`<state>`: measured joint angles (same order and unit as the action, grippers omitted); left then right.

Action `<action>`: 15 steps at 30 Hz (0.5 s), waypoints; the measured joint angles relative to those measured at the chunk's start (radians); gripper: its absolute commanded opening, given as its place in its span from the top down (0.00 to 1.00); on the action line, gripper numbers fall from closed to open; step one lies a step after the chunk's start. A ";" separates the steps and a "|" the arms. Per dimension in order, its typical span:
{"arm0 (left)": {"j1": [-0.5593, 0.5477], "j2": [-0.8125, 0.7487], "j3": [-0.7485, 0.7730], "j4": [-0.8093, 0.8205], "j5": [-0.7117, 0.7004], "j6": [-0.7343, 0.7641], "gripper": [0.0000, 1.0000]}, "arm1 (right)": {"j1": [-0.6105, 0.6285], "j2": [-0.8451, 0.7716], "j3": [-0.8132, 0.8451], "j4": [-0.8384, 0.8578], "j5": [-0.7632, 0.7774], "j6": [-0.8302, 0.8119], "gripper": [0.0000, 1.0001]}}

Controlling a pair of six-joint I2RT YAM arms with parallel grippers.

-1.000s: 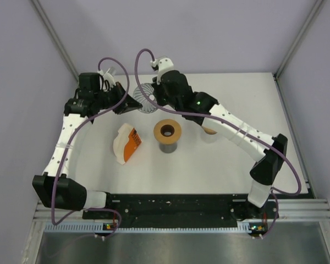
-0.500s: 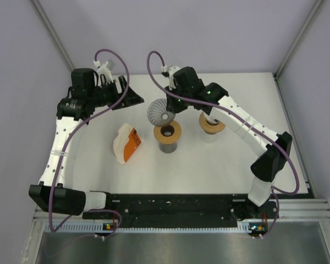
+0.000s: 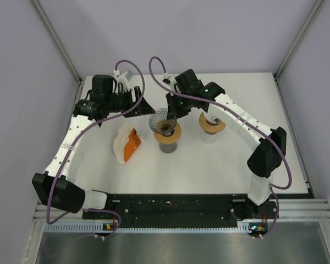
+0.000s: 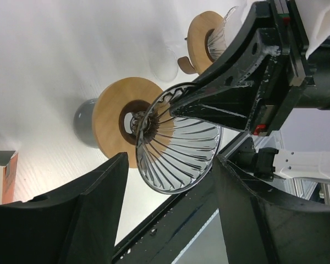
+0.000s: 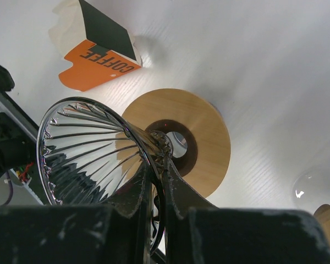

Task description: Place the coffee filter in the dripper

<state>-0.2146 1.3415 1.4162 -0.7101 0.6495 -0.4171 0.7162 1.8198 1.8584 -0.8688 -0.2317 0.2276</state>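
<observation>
The dripper [image 3: 162,122], a clear ribbed glass cone, hangs tilted just over a wooden ring stand [image 3: 175,136] on a grey cup. My right gripper [image 3: 170,113] is shut on the cone's wall near its neck; in the right wrist view the fingers [image 5: 182,190] pinch the glass [image 5: 93,148]. My left gripper [image 3: 146,104] stands open just left of the cone with nothing in it. Its wrist view shows the dripper [image 4: 176,137] beyond its spread fingers [image 4: 99,187]. The coffee filter pack [image 3: 126,144], white papers in an orange sleeve, lies on the table to the left.
A second wooden ring stand [image 3: 212,125] on a clear glass stands right of the first. Both arms crowd the middle back of the table. The black rail [image 3: 170,206] runs along the near edge.
My right gripper has carried the dripper from the back of the table forward to over the wooden ring. My left gripper has opened and swung right, close to the cone.
</observation>
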 measured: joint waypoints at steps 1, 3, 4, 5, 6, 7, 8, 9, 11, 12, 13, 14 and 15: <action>-0.012 0.006 -0.002 0.003 -0.007 0.000 0.33 | -0.003 0.007 0.000 0.000 -0.003 0.001 1.00; -0.031 0.021 -0.003 0.008 -0.017 -0.002 0.34 | -0.009 0.021 0.000 0.000 -0.006 0.001 1.00; -0.037 0.028 -0.003 0.011 -0.021 -0.003 0.35 | -0.012 0.026 0.000 0.000 -0.006 0.001 1.00; -0.040 0.034 -0.003 0.013 -0.026 -0.003 0.35 | -0.014 0.030 -0.003 0.001 -0.007 0.001 1.00; -0.044 0.042 -0.003 0.015 -0.032 -0.003 0.37 | -0.016 0.031 -0.008 0.002 -0.008 0.001 1.00; -0.048 0.050 -0.004 0.018 -0.039 -0.003 0.40 | -0.019 0.031 -0.016 0.002 -0.010 0.001 1.00; -0.051 0.058 -0.005 0.021 -0.042 -0.003 0.41 | -0.023 0.031 -0.025 0.001 -0.011 0.001 1.00; -0.055 0.064 -0.006 0.024 -0.047 -0.003 0.42 | -0.026 0.031 -0.034 0.001 -0.015 0.001 1.00; -0.063 0.075 -0.014 0.030 -0.056 -0.003 0.45 | -0.033 0.032 -0.052 0.006 -0.025 0.001 1.00; -0.068 0.080 -0.019 0.030 -0.063 -0.003 0.48 | -0.036 0.035 -0.058 0.009 -0.027 0.000 1.00; -0.075 0.088 -0.022 0.030 -0.068 -0.003 0.51 | -0.039 0.036 -0.064 0.012 -0.032 0.002 1.00; -0.083 0.096 -0.025 0.031 -0.071 -0.002 0.55 | -0.040 0.040 -0.067 0.016 -0.038 0.002 1.00; -0.090 0.105 -0.027 0.031 -0.073 -0.001 0.59 | -0.043 0.040 -0.072 0.022 -0.048 0.001 1.00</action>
<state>-0.3046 1.4467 1.3895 -0.6796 0.5762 -0.4179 0.6735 1.8603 1.7866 -0.8467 -0.2794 0.2287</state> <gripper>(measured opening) 0.507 0.058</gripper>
